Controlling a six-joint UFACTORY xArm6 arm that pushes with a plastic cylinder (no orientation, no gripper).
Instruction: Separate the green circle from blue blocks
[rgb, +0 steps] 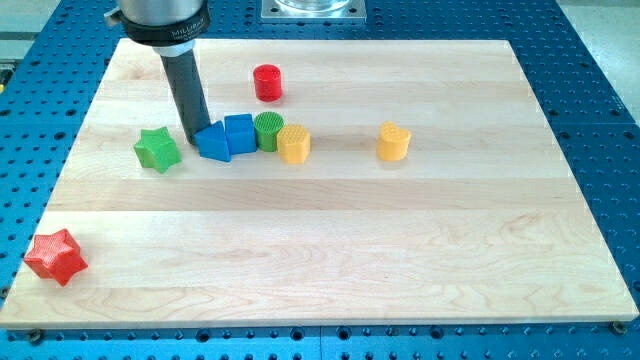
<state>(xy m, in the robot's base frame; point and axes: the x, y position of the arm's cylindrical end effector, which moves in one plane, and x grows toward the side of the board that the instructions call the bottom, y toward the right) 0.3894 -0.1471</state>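
The green circle (268, 128) sits left of the board's middle, touching a blue cube (240, 133) on its left and a yellow block (294, 144) at its lower right. A blue triangular block (212, 142) touches the cube's left side. My tip (195, 138) stands at the left edge of the blue triangular block, touching or nearly touching it, with the dark rod rising toward the view's top left.
A green star (157, 149) lies left of my tip. A red cylinder (267, 82) stands above the cluster. A yellow heart-like block (394, 142) lies right of the middle. A red star (55, 256) sits at the wooden board's (400, 260) bottom left corner.
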